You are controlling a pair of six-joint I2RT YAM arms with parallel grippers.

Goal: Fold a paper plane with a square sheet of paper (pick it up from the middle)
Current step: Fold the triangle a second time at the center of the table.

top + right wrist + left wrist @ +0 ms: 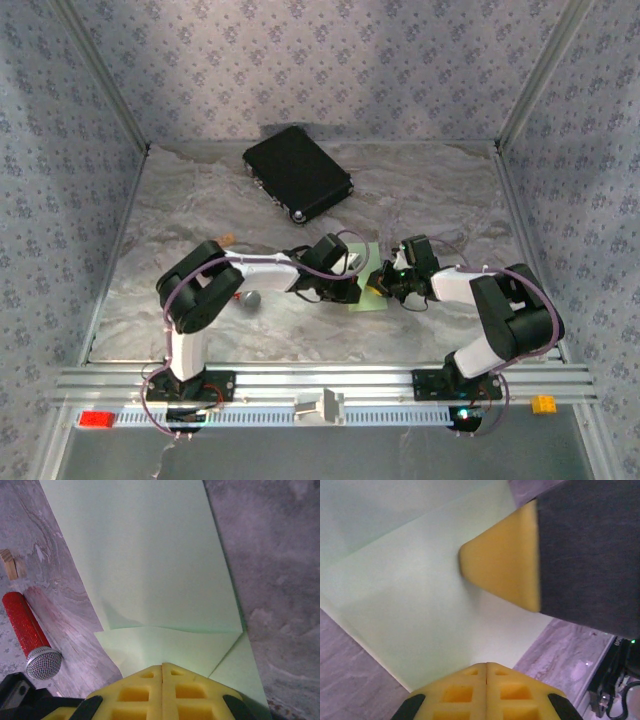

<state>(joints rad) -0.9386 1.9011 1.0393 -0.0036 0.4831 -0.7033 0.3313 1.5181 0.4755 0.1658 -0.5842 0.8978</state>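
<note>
Two pincers meet over the light-green sheet of paper (pixel 368 298) just below the middle of the overhead frame, on the grey marbled bench (pixel 430 190). The left pincer (pixel 354 266) comes in from the left and the right pincer (pixel 384 279) from the right, their tips close together above the sheet.

From the left wrist, the left pincer (pixel 486 666) shows its yellow fingers pressed flat together with no gap, at the bottom edge of the frame above the lower corner of the paper (pixel 415 600). In the upper right of that frame, the yellow tip of the right pincer (pixel 470 560) rests point-down on the sheet.

From the right wrist, the right pincer (pixel 162 667) is likewise fully closed, with nothing seen between its fingers. The paper (pixel 150 555) lies flat under it and is already creased: a folded layer ends in a straight edge across the lower middle, with a slanted flap at lower right.

At the left edge of that frame lie a red-handled tool with a grey mesh head (pixel 25 630) and a small wooden block (pixel 7 563). A black rectangular case (pixel 297 172) sits well apart, at the upper centre of the overhead frame.
</note>
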